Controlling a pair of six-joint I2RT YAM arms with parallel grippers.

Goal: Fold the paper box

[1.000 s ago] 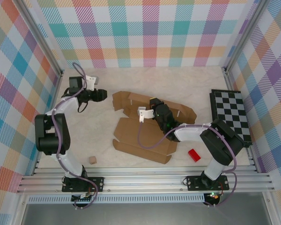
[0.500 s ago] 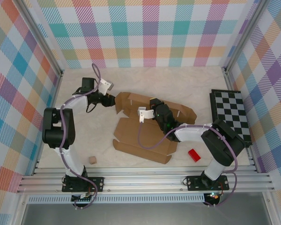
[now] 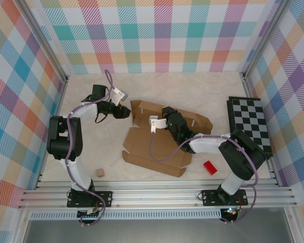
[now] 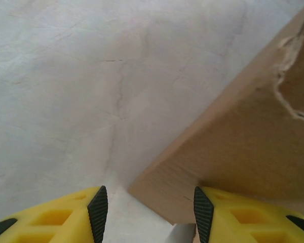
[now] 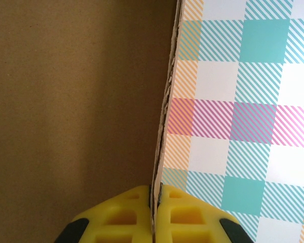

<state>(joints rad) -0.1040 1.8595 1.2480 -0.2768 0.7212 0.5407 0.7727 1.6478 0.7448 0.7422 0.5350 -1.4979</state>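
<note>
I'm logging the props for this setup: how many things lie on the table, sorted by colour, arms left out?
Brown: 1, the paper box
Tan: 1, the small cube
Red: 1, the small block
Black and white: 1, the checkerboard
Total: 4

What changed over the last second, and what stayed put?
The left claw swung right across the table to the left flap of the plain brown corrugated cardboard box; its open fingers now straddle that flap's corner, and the flap's edge has shifted right. Nothing newly gripped or released. Unchanged: the right claw, shut on a cardboard panel's edge, the small red block and the tiny tan cube.
</note>
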